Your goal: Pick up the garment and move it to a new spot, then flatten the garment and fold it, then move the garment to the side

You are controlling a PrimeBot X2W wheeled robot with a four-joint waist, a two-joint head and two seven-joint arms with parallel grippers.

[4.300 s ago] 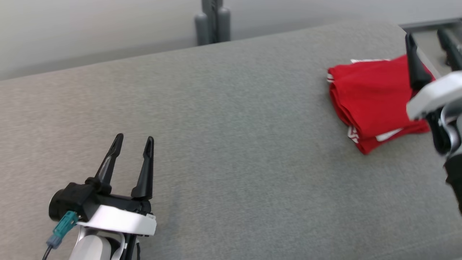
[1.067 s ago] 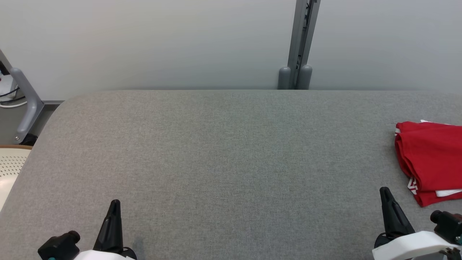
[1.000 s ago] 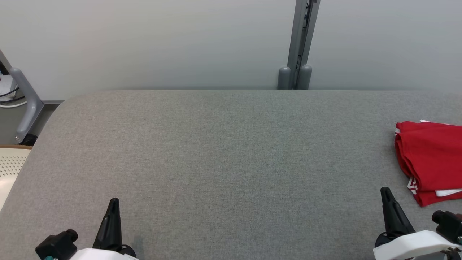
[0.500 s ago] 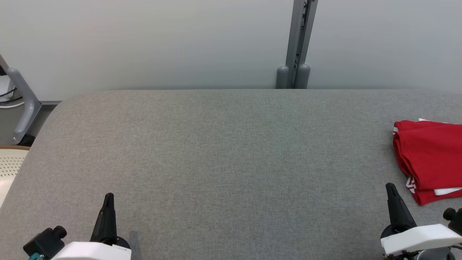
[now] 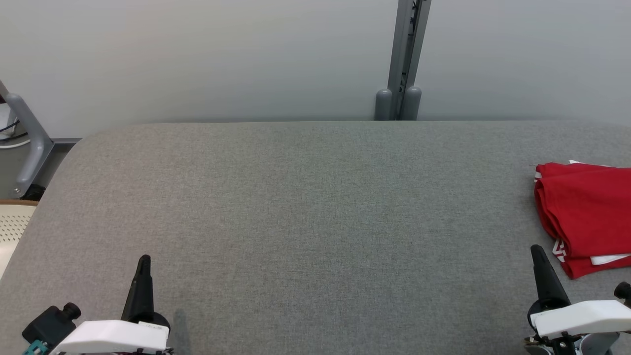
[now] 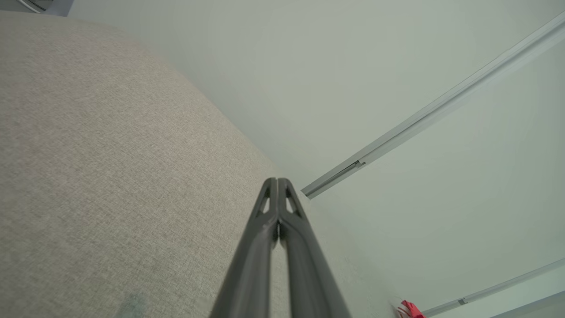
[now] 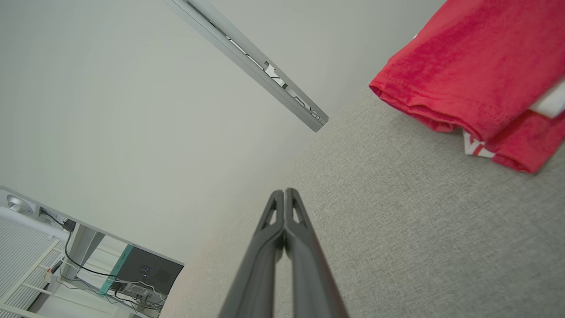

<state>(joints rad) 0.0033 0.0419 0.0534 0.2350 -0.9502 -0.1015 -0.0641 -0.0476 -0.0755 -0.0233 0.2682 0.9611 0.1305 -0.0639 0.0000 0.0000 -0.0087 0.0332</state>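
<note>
Support: grey fabric-covered table (image 5: 315, 222), wide and flat, with a woven texture and a rounded far-left corner.

Lying directly on it: one red folded cloth garment (image 5: 584, 212) with white trim, at the table's right end. The right edge of the head view cuts part of it off. Stacked fold layers show along its left side. The garment rests flat on the fabric top.

bare grey table (image 5: 315, 207), garment (image 5: 586, 217) far right

A lab: bare wall (image 5: 197, 59), padded grey table (image 5: 315, 222), cabled computer box (image 7: 148, 269).
</note>
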